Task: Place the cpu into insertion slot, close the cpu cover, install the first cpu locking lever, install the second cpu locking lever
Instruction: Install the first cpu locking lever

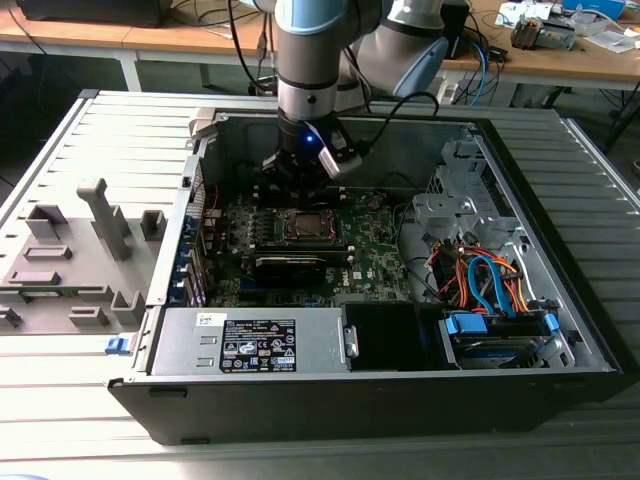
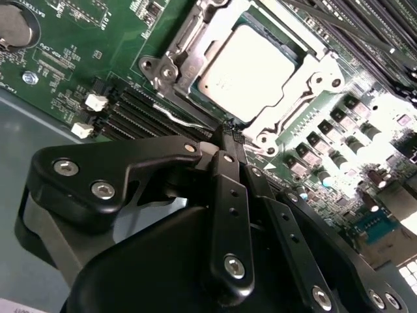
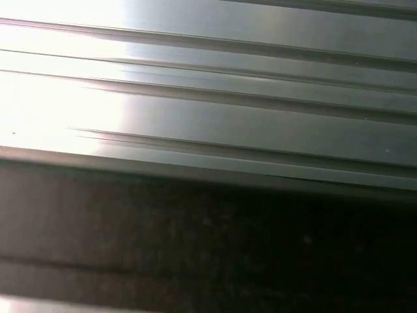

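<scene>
The cpu point(image 2: 251, 65), a flat square chip with a silver-grey top, lies in the insertion slot point(image 2: 158, 70). The cpu cover point(image 2: 296, 107) lies flat around the chip as a silver frame. A thin wire locking lever point(image 2: 186, 122) runs along the socket's side. My black gripper point(image 2: 228, 135) is shut, its fingertips together at the lever's end beside the socket; I cannot tell whether they touch it. In the exterior view the gripper point(image 1: 300, 172) hangs just behind the cpu point(image 1: 305, 225) on the green motherboard point(image 1: 375, 250).
The open computer case point(image 1: 330, 400) walls in the board, with a power supply point(image 1: 250, 343) at the front. A drive bay with orange and blue cables point(image 1: 490, 285) fills the exterior view's right. Black card slots point(image 2: 130, 111) lie beside the socket. Ribbed grey metal point(image 3: 260, 124) shows in the first wrist view.
</scene>
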